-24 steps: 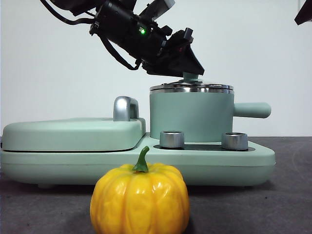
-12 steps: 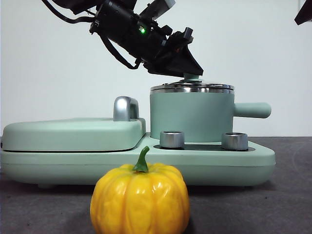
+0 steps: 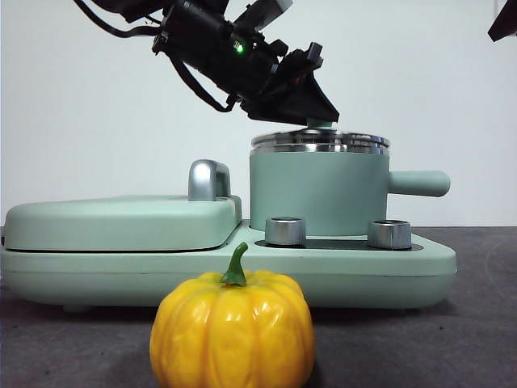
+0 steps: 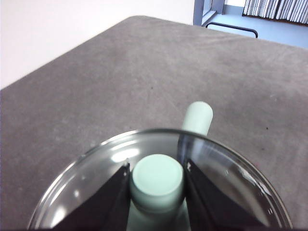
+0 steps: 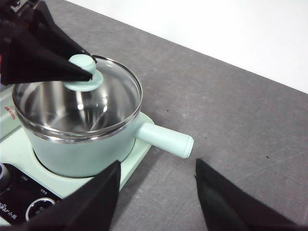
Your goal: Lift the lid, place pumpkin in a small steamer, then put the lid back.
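Observation:
The yellow-orange pumpkin (image 3: 232, 331) with a green stem sits on the table at the very front. Behind it the mint-green small steamer (image 3: 317, 194) (image 5: 72, 149) stands on the appliance, its side handle (image 3: 416, 183) pointing right. My left gripper (image 3: 319, 115) (image 4: 157, 165) is shut on the mint knob (image 4: 157, 180) of the glass lid (image 3: 320, 141) (image 5: 115, 86). The lid sits slightly raised and tilted at the pot's rim. My right gripper (image 5: 156, 166) hangs open over the table beside the pot's handle, holding nothing.
The wide mint appliance base (image 3: 242, 271) carries a flat cover (image 3: 121, 222) with a chrome handle (image 3: 208, 179) on the left. Two steel knobs (image 3: 284, 230) (image 3: 388, 234) sit in front of the pot. Grey table spreads to the right of the appliance.
The left gripper has risen a little with the lid knob in it. The lid's rim now stands slightly higher on the pot. The pumpkin has not moved.

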Controlling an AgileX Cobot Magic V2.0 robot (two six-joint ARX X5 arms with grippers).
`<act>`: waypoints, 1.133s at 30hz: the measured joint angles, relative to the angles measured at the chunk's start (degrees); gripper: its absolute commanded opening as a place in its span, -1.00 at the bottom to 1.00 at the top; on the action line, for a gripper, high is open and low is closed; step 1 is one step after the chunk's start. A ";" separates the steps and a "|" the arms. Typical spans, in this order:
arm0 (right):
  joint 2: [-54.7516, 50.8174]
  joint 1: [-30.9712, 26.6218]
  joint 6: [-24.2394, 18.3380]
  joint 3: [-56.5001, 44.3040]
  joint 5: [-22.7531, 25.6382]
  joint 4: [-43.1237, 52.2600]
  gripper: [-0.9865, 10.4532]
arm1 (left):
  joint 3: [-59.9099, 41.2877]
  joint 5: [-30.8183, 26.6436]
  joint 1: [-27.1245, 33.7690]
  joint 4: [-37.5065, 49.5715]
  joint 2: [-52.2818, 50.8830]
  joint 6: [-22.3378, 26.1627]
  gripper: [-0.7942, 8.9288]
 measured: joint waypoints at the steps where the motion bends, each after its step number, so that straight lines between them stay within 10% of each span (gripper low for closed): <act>1: 0.00 0.00 0.00 0.00 0.00 -0.02 -0.39 | 0.33 0.00 -0.04 -0.02 0.02 0.00 -0.82; 34: 0.00 1.44 0.00 0.00 0.00 -0.02 -0.39 | 2.73 -11.23 6.29 -25.46 -21.38 -5.01 -0.82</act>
